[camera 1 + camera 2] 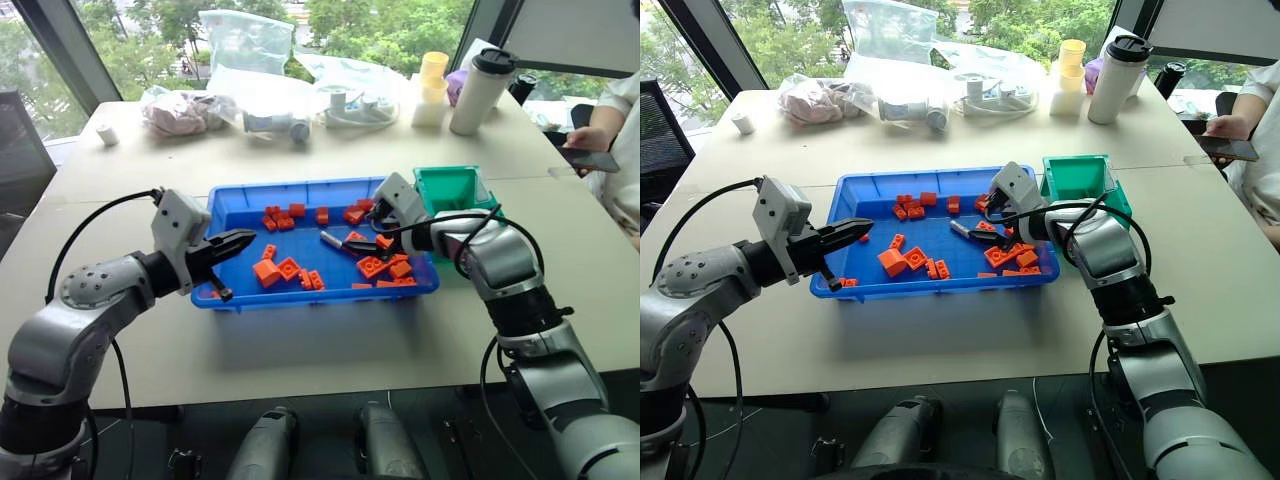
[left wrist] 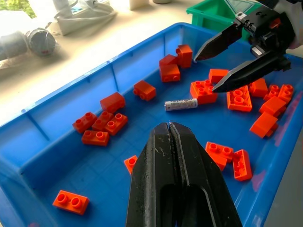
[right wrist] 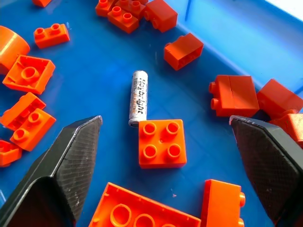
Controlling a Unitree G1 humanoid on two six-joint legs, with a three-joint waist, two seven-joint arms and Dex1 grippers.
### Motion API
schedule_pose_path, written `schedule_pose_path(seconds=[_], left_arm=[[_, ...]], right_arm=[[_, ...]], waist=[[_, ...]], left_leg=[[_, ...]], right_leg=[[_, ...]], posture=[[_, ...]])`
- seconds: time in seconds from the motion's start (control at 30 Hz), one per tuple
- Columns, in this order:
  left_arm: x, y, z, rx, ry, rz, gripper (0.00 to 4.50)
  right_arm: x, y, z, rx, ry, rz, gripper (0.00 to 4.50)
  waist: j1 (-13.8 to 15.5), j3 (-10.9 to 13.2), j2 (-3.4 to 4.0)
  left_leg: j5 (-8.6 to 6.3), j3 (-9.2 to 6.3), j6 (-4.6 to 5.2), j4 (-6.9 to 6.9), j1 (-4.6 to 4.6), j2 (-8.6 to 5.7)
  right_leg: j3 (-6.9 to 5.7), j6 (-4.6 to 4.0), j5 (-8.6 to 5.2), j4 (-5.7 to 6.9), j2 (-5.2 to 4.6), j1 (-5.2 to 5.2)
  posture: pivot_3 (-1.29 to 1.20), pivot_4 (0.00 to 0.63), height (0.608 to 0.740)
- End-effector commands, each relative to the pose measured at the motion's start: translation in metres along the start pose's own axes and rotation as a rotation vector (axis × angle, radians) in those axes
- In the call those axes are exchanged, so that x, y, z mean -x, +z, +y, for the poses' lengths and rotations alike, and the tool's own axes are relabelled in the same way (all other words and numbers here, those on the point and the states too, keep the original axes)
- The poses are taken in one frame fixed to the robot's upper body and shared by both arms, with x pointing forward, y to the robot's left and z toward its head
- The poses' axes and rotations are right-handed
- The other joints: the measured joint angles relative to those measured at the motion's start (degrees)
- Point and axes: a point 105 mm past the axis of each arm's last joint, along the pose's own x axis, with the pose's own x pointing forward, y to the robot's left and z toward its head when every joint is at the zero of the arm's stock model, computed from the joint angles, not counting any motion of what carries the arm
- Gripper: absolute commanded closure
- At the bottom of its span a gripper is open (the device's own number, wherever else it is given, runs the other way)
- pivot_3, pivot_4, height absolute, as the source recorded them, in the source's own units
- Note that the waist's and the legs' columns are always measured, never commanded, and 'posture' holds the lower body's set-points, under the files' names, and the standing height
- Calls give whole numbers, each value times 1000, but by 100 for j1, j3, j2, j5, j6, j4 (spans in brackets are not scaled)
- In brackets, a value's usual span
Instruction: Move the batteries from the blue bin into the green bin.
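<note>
A single battery (image 3: 138, 98), a silver-grey cylinder with printed lettering, lies flat on the floor of the blue bin (image 1: 232, 207), in the bin's right half, with one end touching the corner of a square four-stud orange block (image 3: 162, 143). No other battery can be made out among the blocks. Orange blocks (image 1: 286, 270) are scattered over the bin floor, thickest toward the right end and in a small cluster near the far wall. The right gripper (image 2: 221, 65) hangs above the battery and the square block, tilted downward, its two black fingers (image 3: 71, 161) spread wide apart with nothing between them; in the right wrist view the battery lies between and just beyond the two fingertips. The left gripper (image 1: 244, 239) is held over the left end of the blue bin, roughly level and pointing toward the bin's middle, its fingers pressed together and empty. The green bin (image 1: 452, 188) stands just beside the far right corner of the blue bin, partly hidden behind the right arm; what can be seen of its interior shows no contents. Both bins rest on a pale table (image 1: 330, 345). Along the table's far edge lie clear plastic bags (image 1: 247, 40), a tall white tumbler with a dark lid (image 1: 481, 90) and stacked yellow cups (image 1: 432, 80). At the right edge, a person's hand (image 1: 592, 138) rests beside a dark flat device.
</note>
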Motion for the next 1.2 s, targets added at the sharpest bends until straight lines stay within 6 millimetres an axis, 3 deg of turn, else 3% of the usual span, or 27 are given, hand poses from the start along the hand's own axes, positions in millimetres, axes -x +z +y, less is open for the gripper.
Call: schedule_pose_path(seconds=[0.03,0.6,0.7,0.9,0.93,1.03,1.07,1.2], left_arm=[[3,13,-1,-38,19,-48,4500],[3,14,-1,-37,44,-60,4500],[3,14,-1,-36,49,-64,4500],[2,14,-1,-37,57,-71,4500],[2,15,-1,-36,57,-72,4500],[2,14,-2,-38,56,-72,4500],[1,15,-2,-37,56,-76,4500],[1,14,-2,-34,51,-79,4500]], right_arm=[[-7,20,5,71,14,-45,37],[-38,9,6,170,41,66,37],[-42,10,7,201,38,76,1263],[-41,15,4,252,32,77,4190],[-39,17,2,260,23,74,4464],[-27,26,-6,282,-17,51,4457],[-15,38,-14,281,-53,14,4457],[64,83,-61,220,-294,-134,4457]], waist=[[14,0,0],[10,0,0],[11,0,0],[15,0,0],[15,0,0],[17,0,0],[22,0,0],[77,4,7]], left_leg=[[0,0,0,0,0,0],[0,0,-1,0,1,-3],[1,0,-2,0,1,-3],[2,0,-3,1,0,-4],[2,1,-4,1,0,-4],[2,0,-4,1,0,-4],[2,0,-3,1,0,-4],[1,-2,-2,7,-14,-9]], right_leg=[[0,0,0,0,2,0],[-1,0,0,-1,5,0],[-1,0,0,-1,6,0],[-1,0,0,-1,5,0],[-1,1,0,-1,5,0],[-1,1,0,0,5,0],[-1,0,0,-1,5,0],[-3,1,1,-2,1,-7]], posture=[[0,150,740],[0,150,740],[0,150,740],[0,150,740],[0,150,740],[0,150,740],[0,150,740],[0,150,740]])
